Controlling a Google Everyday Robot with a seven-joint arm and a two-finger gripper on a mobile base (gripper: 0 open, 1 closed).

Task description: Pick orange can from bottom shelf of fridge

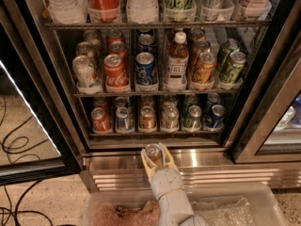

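Observation:
My gripper [154, 155] is in front of the fridge's ribbed steel base [211, 175], below the bottom shelf [155, 133]. It is shut on a small orange can [152, 152], held upright with its silver top showing. The can is clear of the shelf, out in front of the open fridge [263, 102]. Another orange-copper can [147, 118] stands in the middle tray of the bottom shelf, between a blue-silver can [124, 119] and a silver can [170, 117].
A red can [100, 119] is at the shelf's left end, green [193, 116] and blue [215, 116] cans at its right. The taller rack above holds cans and a bottle [176, 62]. A clear bin [244, 206] lies below the arm. Cables [19, 145] lie on the floor at left.

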